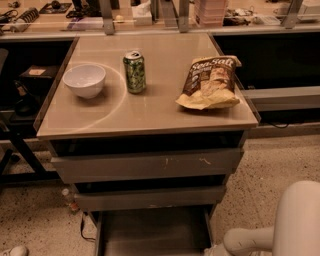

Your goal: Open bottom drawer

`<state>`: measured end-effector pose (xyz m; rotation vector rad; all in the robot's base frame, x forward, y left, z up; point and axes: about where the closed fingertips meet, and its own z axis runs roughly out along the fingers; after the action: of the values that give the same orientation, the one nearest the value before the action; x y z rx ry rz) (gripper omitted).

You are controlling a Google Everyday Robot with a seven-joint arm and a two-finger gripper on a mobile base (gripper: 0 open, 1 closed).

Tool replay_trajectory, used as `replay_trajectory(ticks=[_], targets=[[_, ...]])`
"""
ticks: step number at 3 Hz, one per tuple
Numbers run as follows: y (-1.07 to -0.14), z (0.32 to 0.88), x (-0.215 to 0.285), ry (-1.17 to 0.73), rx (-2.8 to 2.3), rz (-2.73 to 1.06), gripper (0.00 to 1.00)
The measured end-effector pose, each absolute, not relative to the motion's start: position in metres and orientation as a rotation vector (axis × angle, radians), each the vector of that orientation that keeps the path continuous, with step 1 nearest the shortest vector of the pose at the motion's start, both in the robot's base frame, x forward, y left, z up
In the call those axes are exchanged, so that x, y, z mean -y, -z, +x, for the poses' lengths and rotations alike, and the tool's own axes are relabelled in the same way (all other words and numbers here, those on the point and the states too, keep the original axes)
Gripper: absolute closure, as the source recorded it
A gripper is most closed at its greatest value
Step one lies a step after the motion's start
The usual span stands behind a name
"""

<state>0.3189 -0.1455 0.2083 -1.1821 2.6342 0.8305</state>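
Observation:
The bottom drawer of the grey cabinet stands pulled out toward me. Its dark grey box interior shows at the bottom middle of the camera view. Its front lies below the frame edge. Above it are the mid-sized grey front and the tallest grey front with pale scratch marks, both pushed in. My gripper sits at the bottom edge, just right of the drawer's right wall, mostly cut off. My white arm leads to it from the lower right.
On the cabinet top stand a white bowl, a green can and a chip bag. A dark shelf frame is at the left. A counter with clutter runs behind. The floor is speckled.

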Motion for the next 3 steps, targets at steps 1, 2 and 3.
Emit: replay_trajectory(ticks=[1, 2, 3], targets=[[-0.205, 0.328, 0.132, -0.853, -2.597, -1.232, 0.00], [-0.195, 0.334, 0.119, -0.909, -2.569, -1.284, 0.00], [-0.184, 0.328, 0.119, -0.948, -2.586, -1.285, 0.00]])
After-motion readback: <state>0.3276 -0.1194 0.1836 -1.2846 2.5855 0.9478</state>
